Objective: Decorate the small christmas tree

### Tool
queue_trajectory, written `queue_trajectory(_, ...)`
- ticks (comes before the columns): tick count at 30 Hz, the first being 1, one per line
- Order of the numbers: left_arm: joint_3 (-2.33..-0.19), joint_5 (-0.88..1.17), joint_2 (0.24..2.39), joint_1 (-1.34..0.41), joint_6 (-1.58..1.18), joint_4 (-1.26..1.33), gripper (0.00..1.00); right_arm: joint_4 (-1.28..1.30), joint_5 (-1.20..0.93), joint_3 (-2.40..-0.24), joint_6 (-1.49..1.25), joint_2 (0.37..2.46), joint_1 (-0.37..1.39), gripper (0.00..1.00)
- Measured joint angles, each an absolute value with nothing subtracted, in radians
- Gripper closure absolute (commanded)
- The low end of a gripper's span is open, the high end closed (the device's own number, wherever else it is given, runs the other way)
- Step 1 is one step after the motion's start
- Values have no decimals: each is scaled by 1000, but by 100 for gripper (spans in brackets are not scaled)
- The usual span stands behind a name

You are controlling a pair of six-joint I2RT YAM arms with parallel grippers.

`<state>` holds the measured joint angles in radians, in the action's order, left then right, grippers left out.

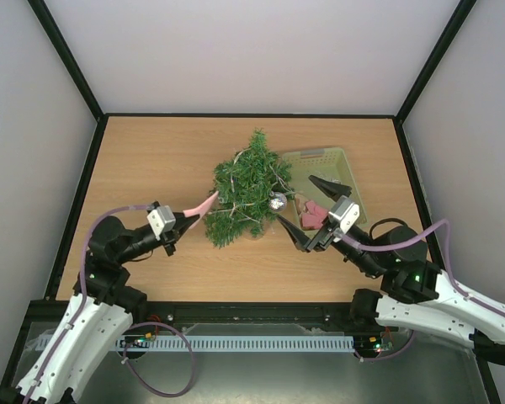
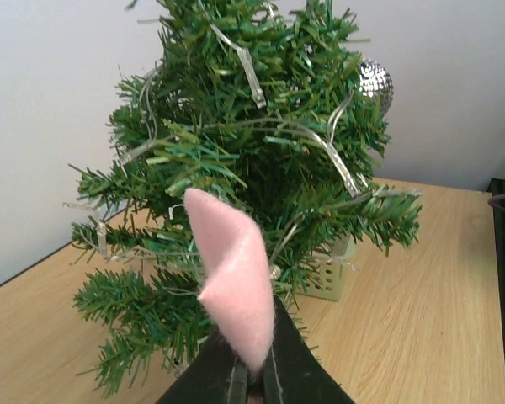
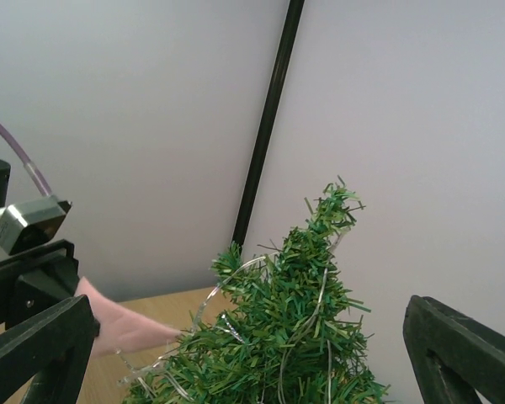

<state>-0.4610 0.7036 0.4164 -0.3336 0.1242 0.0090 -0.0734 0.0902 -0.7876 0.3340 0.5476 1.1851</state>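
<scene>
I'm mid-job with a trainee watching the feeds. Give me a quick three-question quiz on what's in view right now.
1. True or false: the right end effector is shut on an ornament.
2. What does the left end effector hold? A) a gold star B) a pink felt piece C) a candy cane
3. Fill in: the silver ball hangs on the side of the small christmas tree facing the pale green ____.
Key: 1 false, it is open with nothing in it; 2 B; 3 basket.
</scene>
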Motion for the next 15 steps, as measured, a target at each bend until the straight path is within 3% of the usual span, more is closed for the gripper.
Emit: queue_trajectory(15, -411, 705, 384, -334, 223, -30, 98, -71, 101, -774, 349, 515, 1185, 2)
